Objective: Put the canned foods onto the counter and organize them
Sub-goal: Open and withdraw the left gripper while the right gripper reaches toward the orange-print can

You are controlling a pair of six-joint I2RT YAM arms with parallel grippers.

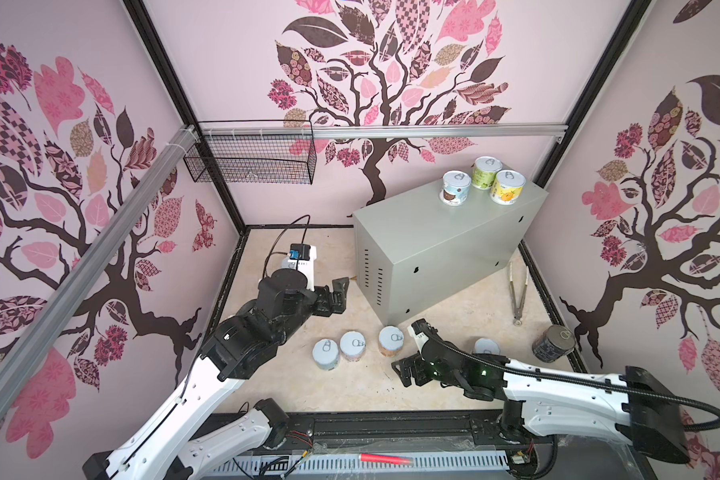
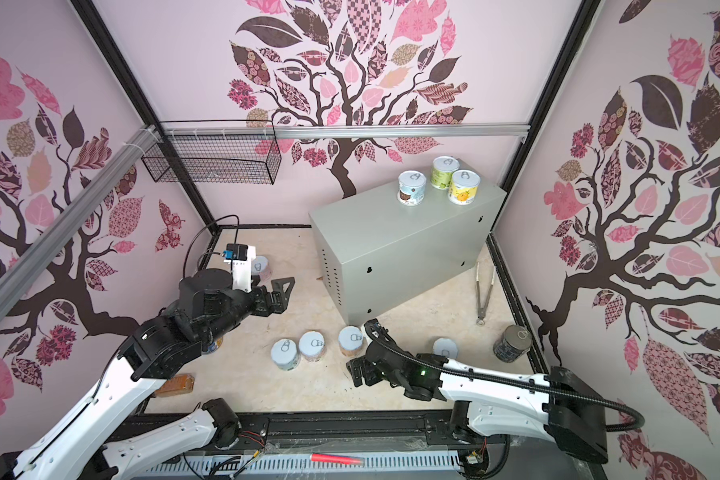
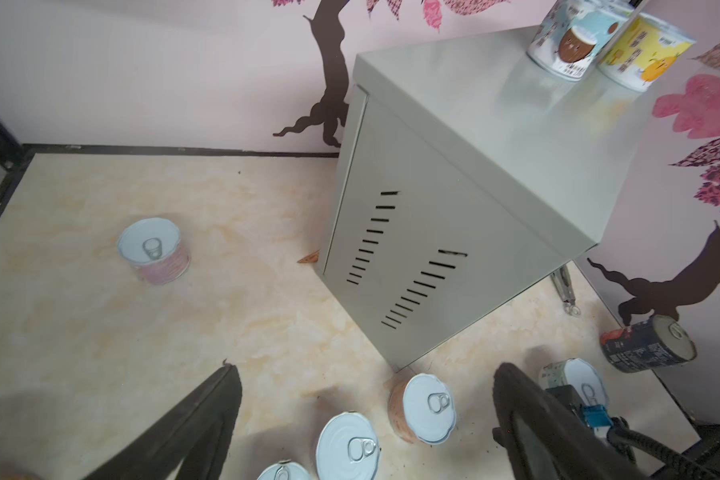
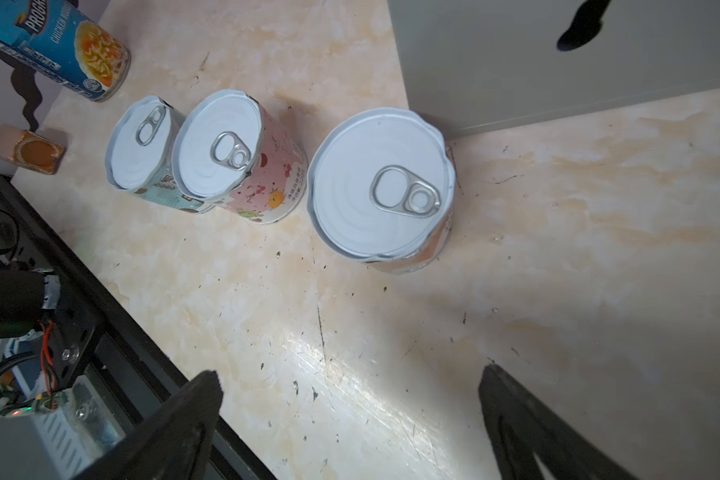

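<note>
Right gripper (image 1: 400, 374): jaws spread wide, nothing between them, low over the floor (image 1: 350, 395). The salmon-labelled can (image 1: 391, 340) stands at its 12 o'clock, near but not touching. The pink-speckled can (image 1: 353, 346) and the teal-labelled can (image 1: 326, 353) are at 10 o'clock, just beside each other, in a row with the salmon one. The half-hidden can (image 1: 487, 345) sits at 2 o'clock behind the right arm. The dark-labelled can (image 1: 553, 343) is at 3 o'clock, by the right wall.

Left gripper (image 1: 341, 291): jaws spread, holding nothing. The counter (image 1: 433, 249) is at its 3 o'clock, slotted end facing it, close but apart. The floor row lies at 6 o'clock. The pink-striped can (image 2: 260, 268) is at 10 o'clock, partly behind the wrist camera. The blue-labelled can (image 2: 213, 345) is at 7 o'clock, mostly hidden under the left arm.

The counter stands in the far right corner. Three cans are on its top at the far right end: the white-blue can (image 1: 456, 188), the green can (image 1: 486, 171) and the yellow can (image 1: 508, 188). Green and yellow touch.

The tongs (image 1: 518, 291) lie on the floor at the counter's 4 o'clock, between it and the right wall. The wire basket (image 1: 250, 162) hangs on the rail, far left.
</note>
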